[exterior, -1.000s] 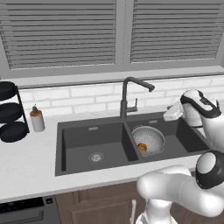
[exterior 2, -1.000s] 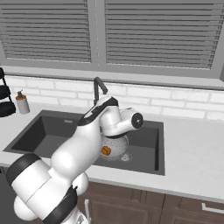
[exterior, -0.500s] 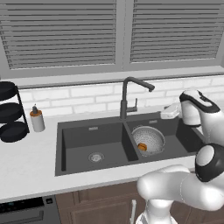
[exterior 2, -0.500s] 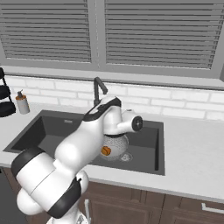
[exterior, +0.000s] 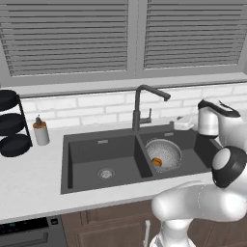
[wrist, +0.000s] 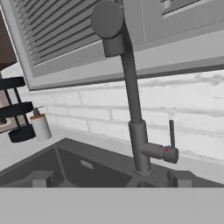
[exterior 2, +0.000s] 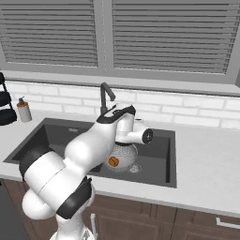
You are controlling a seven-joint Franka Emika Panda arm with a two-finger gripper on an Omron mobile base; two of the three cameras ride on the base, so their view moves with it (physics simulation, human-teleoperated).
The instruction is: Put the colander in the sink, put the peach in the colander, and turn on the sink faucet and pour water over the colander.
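The silver colander [exterior: 164, 153] sits in the right basin of the dark sink [exterior: 99, 153], with the orange peach [exterior: 157, 161] inside it at the front. The same colander [exterior 2: 123, 153] and peach [exterior 2: 113, 161] appear below my forearm in the right base view. My gripper [exterior: 179, 123] hovers over the sink's back right rim, pointing left at the sink faucet [exterior: 137, 110]. It is open and holds nothing. In the hand view the faucet [wrist: 131, 96] stands straight ahead, its small side lever [wrist: 171, 133] upright just right of the stem, between my spread fingertips [wrist: 178, 178]. No water runs from the spout.
A grey soap bottle [exterior: 41, 132] with an orange cap stands on the counter left of the sink, next to black stacked racks [exterior: 9, 123]. White brick wall and a blinded window run behind the faucet. The left basin [exterior 2: 56, 136] holds nothing but its drain.
My hand has moved left and slightly back toward the faucet, and the elbow has swung right. The jaws stay open. Colander and peach have not moved.
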